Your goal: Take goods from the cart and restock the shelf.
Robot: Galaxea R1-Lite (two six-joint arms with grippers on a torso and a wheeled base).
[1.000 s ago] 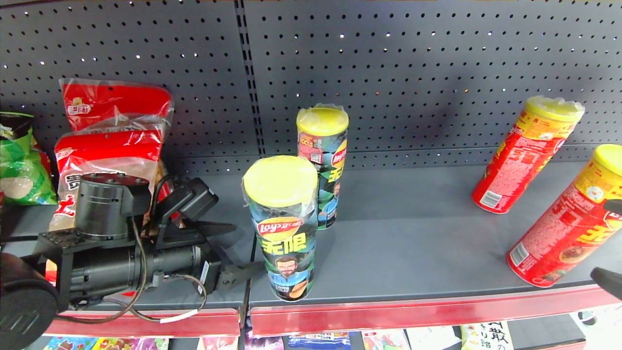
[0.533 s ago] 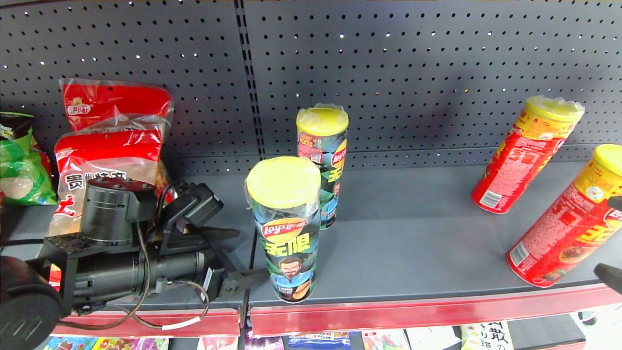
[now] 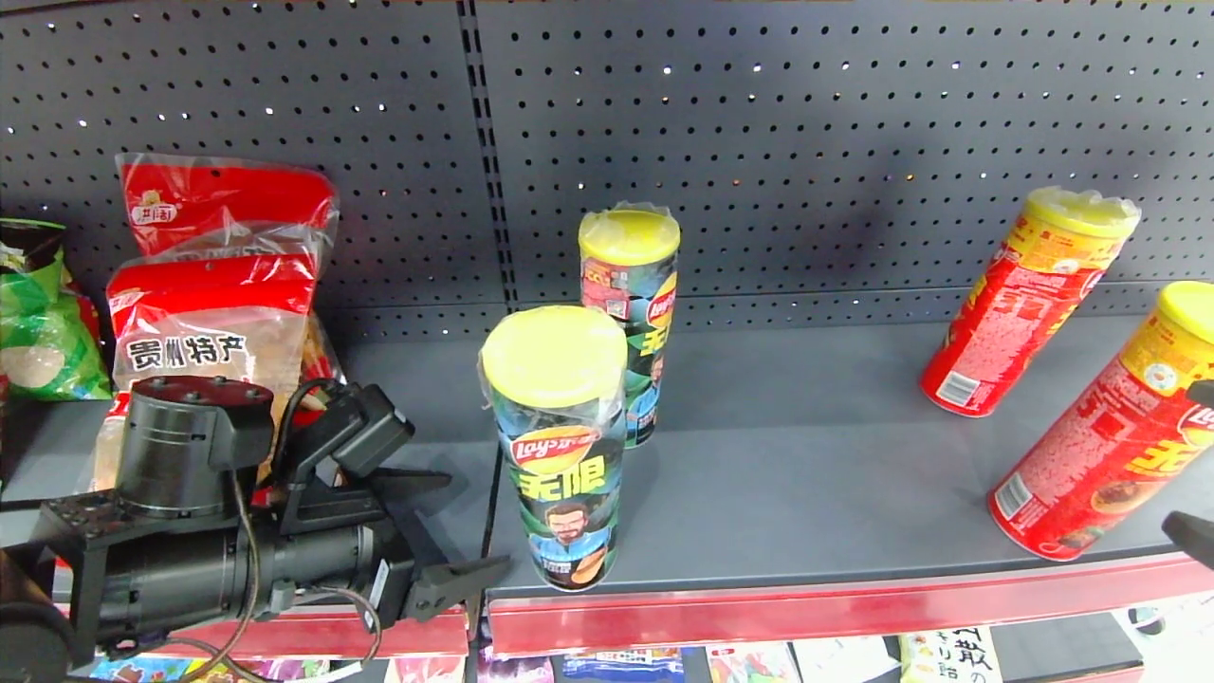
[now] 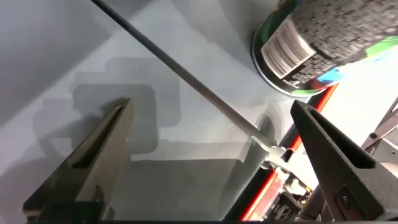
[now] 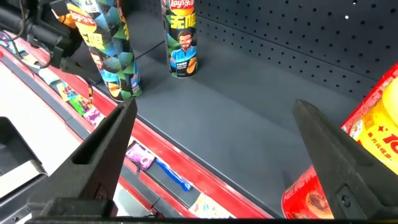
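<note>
While the front can [image 3: 560, 446] stands, left end effector [image 3: 477, 520] has retreated — jaws apart.

The dark grey metal shelf [image 3: 806, 474] is carrying a green yellow-lidded cardboard chip can [image 3: 560, 455] standing at its front edge, a matching can [image 3: 631, 313] behind, two red yellow-lidded cans [image 3: 1029, 304] standing rightward, and red-and-clear plastic snack bags [image 3: 213, 285] leaning leftward.

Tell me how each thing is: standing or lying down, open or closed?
Front green can: standing, yellow lid on.
Back green can: standing, yellow lid on.
Far red can: on its base, lid on.
Near red can: on its base, lid on.
Red bags: propped up on end at the shelf back.
Left gripper: open, empty.
Right gripper: open, empty.
</note>
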